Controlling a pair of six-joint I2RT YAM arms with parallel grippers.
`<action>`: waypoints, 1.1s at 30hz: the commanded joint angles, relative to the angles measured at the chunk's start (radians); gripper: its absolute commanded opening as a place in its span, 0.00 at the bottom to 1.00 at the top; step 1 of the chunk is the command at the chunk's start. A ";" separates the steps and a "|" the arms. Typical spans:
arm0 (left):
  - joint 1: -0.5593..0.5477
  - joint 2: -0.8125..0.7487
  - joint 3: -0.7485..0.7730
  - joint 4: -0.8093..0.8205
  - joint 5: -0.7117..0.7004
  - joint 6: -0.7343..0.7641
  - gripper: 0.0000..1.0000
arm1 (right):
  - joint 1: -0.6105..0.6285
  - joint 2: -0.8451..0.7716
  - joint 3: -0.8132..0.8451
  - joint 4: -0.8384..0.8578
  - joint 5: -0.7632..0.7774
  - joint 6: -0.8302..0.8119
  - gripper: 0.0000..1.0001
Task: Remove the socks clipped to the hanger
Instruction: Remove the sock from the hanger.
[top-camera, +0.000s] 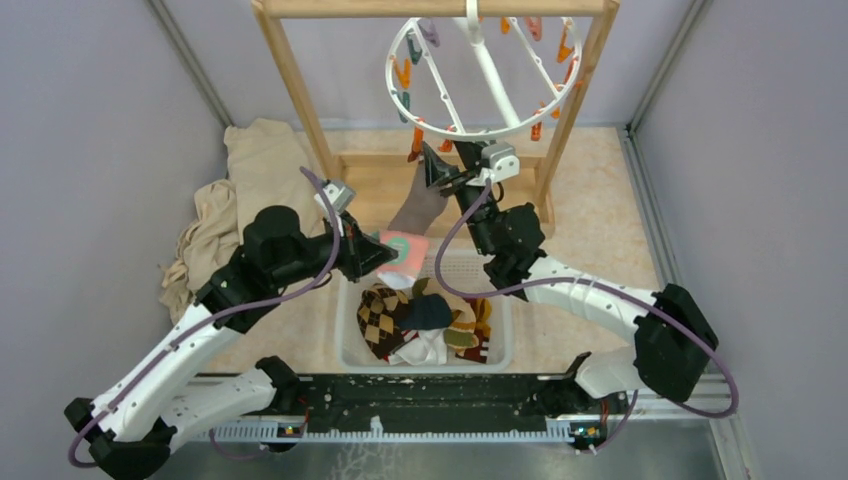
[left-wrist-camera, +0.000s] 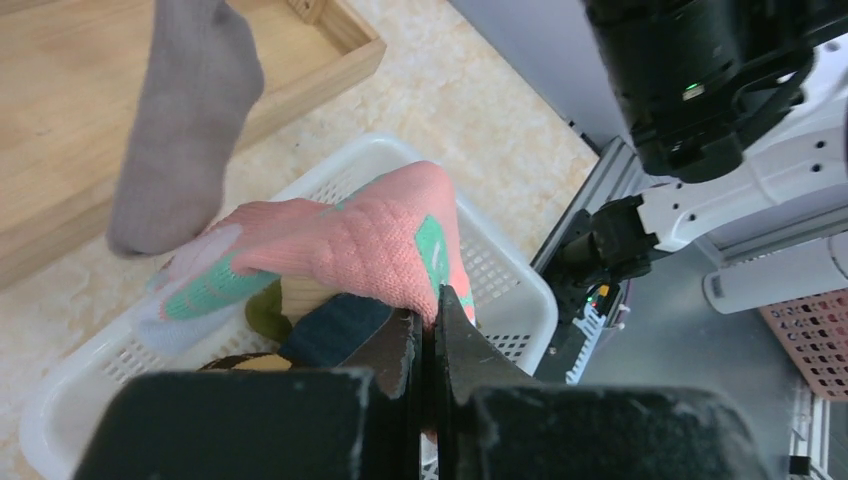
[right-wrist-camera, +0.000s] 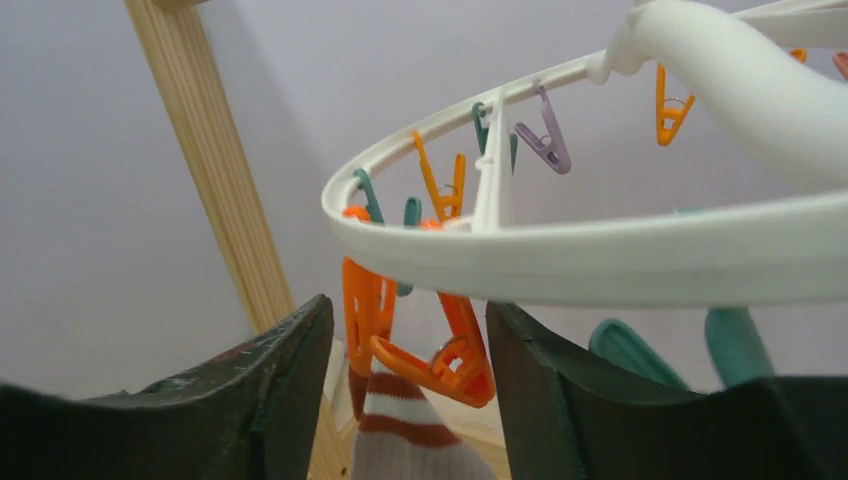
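Left gripper (left-wrist-camera: 430, 335): clenched on pink sock (left-wrist-camera: 370, 235), above basket (left-wrist-camera: 525, 290).
Right gripper (right-wrist-camera: 408, 320): jaws parted, flanking orange clip (right-wrist-camera: 450, 370), 7 o'clock of hanger (right-wrist-camera: 600, 262).

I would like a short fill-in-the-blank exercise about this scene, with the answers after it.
The left gripper holds the pink sock over the white ____.
The grey sock hangs from an ____ clip on the hanger.
The right gripper, near that clip, is ____.
Answers: basket, orange, open.

White ring hanger (top-camera: 493, 72) at a tilt; one grey sock (top-camera: 420, 205), perhaps stripe-cuffed, on its orange clip (right-wrist-camera: 365, 300).
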 joint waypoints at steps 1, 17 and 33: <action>-0.004 -0.021 0.091 -0.066 0.039 -0.015 0.00 | 0.002 -0.107 -0.039 -0.113 0.027 0.084 0.62; -0.004 -0.074 0.207 -0.133 0.087 -0.088 0.00 | 0.012 -0.420 -0.264 -0.366 0.032 0.233 0.81; -0.004 -0.080 0.162 -0.100 0.087 -0.085 0.00 | 0.013 -0.493 -0.291 -0.431 0.036 0.238 0.82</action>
